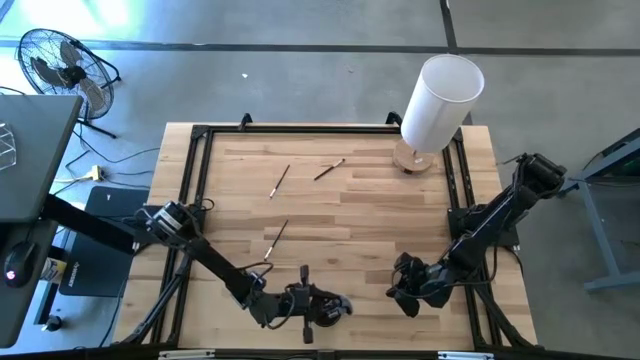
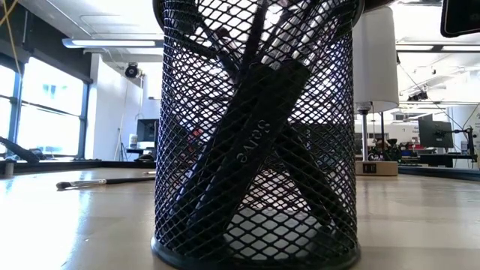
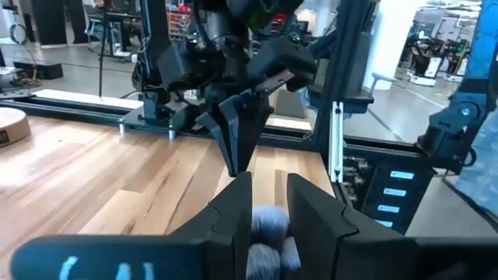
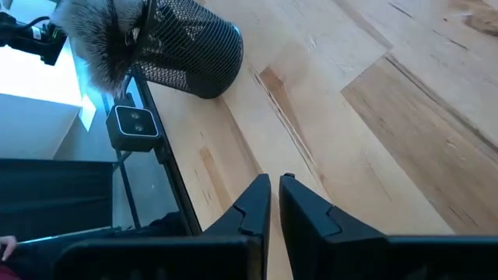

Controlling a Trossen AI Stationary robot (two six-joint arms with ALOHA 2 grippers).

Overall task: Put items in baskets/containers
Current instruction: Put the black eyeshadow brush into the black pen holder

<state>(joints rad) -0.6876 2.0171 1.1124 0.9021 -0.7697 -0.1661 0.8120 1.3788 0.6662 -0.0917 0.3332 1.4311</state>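
The black mesh cup (image 2: 255, 150) stands near the table's near edge and holds several dark-handled brushes (image 2: 251, 150). One of them has a fluffy grey head (image 4: 101, 39) that sticks out past the cup (image 4: 191, 54) rim. My left gripper (image 1: 330, 308) hovers right over the cup, narrowly open, and the fluffy head (image 3: 267, 229) shows in the gap between its fingers. My right gripper (image 1: 405, 295) is shut, low over bare wood to the right of the cup. Three loose brushes (image 1: 280, 180) (image 1: 330, 169) (image 1: 275, 238) lie flat on the table. My left gripper has a finger on either side of the fluffy brush head (image 3: 267, 229). I cannot tell whether the fingers (image 3: 233, 214) touch the bristles or the head only shows through the gap from below.
A tall white cylinder (image 1: 440, 100) on a round wooden base stands at the far right corner. A black frame rail (image 1: 200, 190) runs around the table. Bare wood lies between the two grippers and across the middle. A fan (image 1: 60, 65) stands on the floor off the far left.
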